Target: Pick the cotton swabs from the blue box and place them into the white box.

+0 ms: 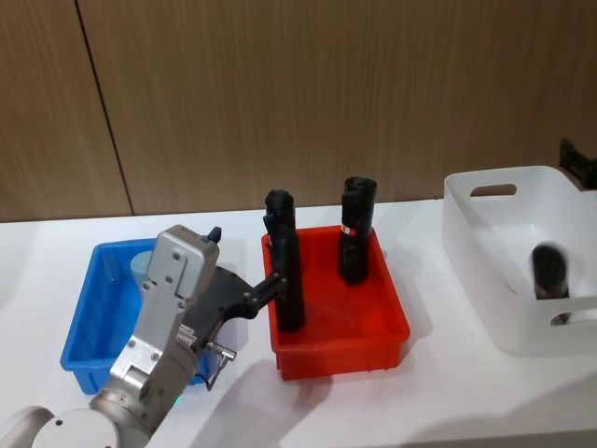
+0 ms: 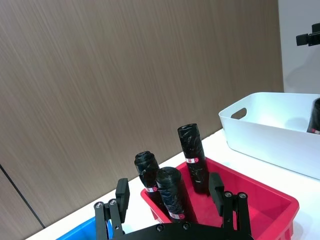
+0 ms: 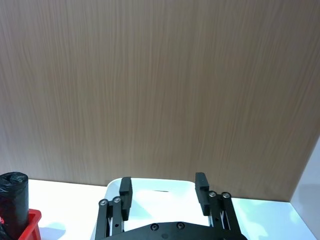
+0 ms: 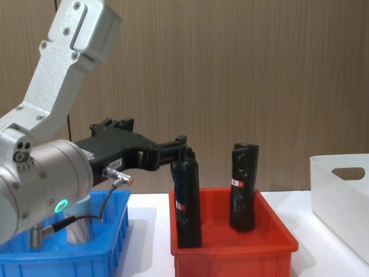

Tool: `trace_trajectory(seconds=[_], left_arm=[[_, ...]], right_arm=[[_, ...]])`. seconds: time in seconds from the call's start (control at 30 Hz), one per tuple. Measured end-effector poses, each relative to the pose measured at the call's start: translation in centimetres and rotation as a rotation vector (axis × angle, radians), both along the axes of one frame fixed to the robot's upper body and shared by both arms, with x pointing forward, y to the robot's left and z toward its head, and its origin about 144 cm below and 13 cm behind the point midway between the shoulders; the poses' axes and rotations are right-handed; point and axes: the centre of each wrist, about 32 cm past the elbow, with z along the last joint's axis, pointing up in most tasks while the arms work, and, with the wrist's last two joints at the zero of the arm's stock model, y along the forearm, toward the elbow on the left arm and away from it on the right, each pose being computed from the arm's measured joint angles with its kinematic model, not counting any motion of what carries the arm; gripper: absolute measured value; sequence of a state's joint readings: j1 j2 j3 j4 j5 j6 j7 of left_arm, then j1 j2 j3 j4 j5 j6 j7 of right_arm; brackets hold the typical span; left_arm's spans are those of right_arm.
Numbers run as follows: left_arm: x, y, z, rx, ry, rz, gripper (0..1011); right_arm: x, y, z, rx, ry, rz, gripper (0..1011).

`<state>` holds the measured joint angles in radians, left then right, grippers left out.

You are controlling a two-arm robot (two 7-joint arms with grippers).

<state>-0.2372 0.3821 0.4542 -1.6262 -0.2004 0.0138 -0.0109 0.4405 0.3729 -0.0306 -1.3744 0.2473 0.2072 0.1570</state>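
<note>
Left gripper (image 1: 272, 283) hovers at the seam between the blue box (image 1: 84, 322) and the red bin (image 1: 373, 343), fingers spread and released, nothing between them. Its fingertips point toward 3 o'clock, just beside the nearest black roll (image 1: 283, 261) standing at the red bin's 9 o'clock wall. Left wrist view: both fingers (image 2: 122, 192) stand apart with three black rolls beyond them.

Cotton swabs jar (image 1: 142, 264), pale lid up, sits in the blue box at its 12 o'clock end, partly hidden by the left arm; chest view shows it upright inside (image 4: 79, 226).

White box (image 1: 476, 247) stands at 3 o'clock on the table, well apart from the blue box, with one black roll inside (image 1: 550, 271).

Right gripper (image 3: 162, 192) hangs above the white box, fingers apart, empty
</note>
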Motion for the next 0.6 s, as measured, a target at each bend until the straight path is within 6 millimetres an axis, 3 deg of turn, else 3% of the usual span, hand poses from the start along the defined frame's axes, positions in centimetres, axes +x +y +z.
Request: trace_trajectory(seconds=[0.3, 0.6], left_arm=[[0.0, 0.0, 0.0, 0.0, 0.0, 0.0, 1004], [0.0, 0.0, 0.0, 0.0, 0.0, 0.0, 1004]], right_arm=[[-0.49, -0.21, 0.03, 0.004, -0.008, -0.008, 993], [-0.82, -0.27, 0.1, 0.007, -0.017, -0.012, 1002]])
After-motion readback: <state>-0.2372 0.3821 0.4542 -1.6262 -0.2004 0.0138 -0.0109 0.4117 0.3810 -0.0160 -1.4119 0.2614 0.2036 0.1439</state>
